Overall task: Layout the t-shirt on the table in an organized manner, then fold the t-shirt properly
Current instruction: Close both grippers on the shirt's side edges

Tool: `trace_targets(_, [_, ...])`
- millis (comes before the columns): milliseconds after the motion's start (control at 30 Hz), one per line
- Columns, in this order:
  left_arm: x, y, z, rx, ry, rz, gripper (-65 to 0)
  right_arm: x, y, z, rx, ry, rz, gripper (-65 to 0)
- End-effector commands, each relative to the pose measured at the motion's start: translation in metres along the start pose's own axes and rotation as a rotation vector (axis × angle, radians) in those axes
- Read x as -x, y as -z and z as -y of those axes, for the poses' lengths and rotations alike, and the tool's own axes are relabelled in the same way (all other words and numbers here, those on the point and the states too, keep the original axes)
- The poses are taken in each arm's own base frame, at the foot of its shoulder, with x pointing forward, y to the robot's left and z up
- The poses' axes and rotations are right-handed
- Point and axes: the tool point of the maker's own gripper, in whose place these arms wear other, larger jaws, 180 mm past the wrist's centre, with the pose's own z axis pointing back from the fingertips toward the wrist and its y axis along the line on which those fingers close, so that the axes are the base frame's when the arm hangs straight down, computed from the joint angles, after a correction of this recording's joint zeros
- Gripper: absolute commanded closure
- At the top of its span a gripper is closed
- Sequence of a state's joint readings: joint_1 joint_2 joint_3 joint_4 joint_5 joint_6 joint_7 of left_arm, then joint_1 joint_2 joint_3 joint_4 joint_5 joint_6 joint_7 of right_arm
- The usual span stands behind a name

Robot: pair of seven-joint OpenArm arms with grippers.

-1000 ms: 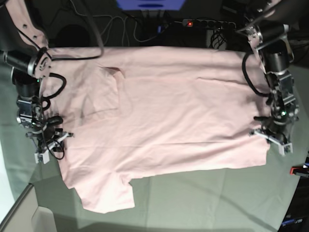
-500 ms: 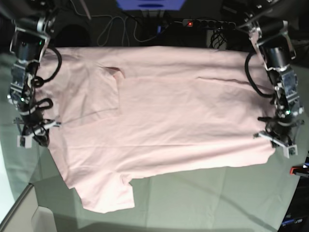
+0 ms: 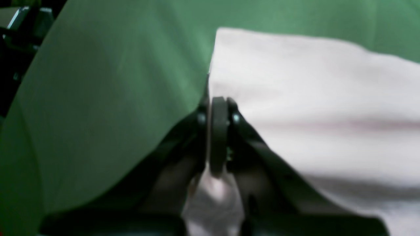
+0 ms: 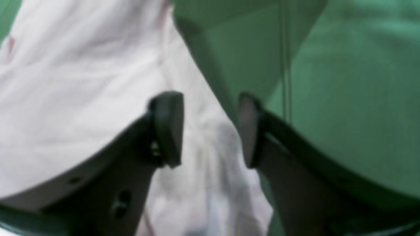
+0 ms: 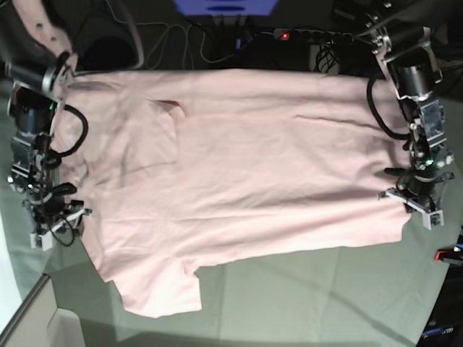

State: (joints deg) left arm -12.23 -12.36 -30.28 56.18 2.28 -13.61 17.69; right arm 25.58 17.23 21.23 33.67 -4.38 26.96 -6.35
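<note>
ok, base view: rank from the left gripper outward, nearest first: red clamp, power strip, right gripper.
From the left gripper, shut on the t-shirt hem at the view's right:
1. red clamp, just below it at the table edge.
2. power strip, top, behind the table.
3. right gripper, far across the shirt, at the view's left.

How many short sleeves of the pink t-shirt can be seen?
2. On the pale pink cotton t-shirt, one short sleeve lies flat at the near edge, base view's lower left. The other sleeve is folded over the body, upper left. No lettering shows.
</note>
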Motion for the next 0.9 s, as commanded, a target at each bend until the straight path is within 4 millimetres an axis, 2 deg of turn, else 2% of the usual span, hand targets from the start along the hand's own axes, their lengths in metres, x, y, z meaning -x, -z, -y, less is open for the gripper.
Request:
trace_targets(0, [-0.027,0.001,-0.006,-0.012,0.001,0.070,0.0,-0.024,0.001,0.010,0.014,-0.003,0.045,-30.2])
trace_targets(133, [-0.026,0.000,-0.007,-0.015,-0.002,0.071,0.0,-0.019,0.011,0.004,0.001,-0.009,0.028,-30.1])
trace_targets(333, [-0.026,0.000,-0.007,-0.014,-0.001,0.069,0.0,-0.005,0.015,-0.002,-0.015,-0.043,0.032,-29.8])
trace_targets(400, [-0.026,0.001,-0.006,-0.013,0.000,0.069,0.0,-0.001,0.015,-0.003,-0.017,-0.076,0.021,-24.7])
trace_targets(467, [-0.026,0.001,-0.006,-0.013,0.000,0.069,0.0,0.000,0.015,-0.005,-0.020,-0.083,0.018,-14.4])
trace_targets(533, [-0.026,0.001,-0.006,-0.013,0.000,0.069,0.0,-0.001,0.015,-0.006,-0.021,-0.083,0.021,-1.1])
trace_targets(633, [-0.026,0.001,-0.006,-0.013,0.000,0.070,0.0,-0.003,0.014,-0.003,-0.016,-0.085,0.024,0.0])
trace_targets(700, [-0.026,0.001,-0.006,-0.013,0.000,0.070,0.0,-0.014,0.012,0.001,-0.006,-0.100,0.056,0.0])
trace_targets(733, [-0.026,0.001,-0.006,-0.013,0.000,0.070,0.0,-0.012,0.007,0.005,0.004,-0.113,0.063,0.0])
trace_targets(867, [-0.027,0.000,-0.007,-0.014,-0.001,0.072,0.0,-0.031,-0.017,0.013,0.035,-0.154,0.174,0.0])
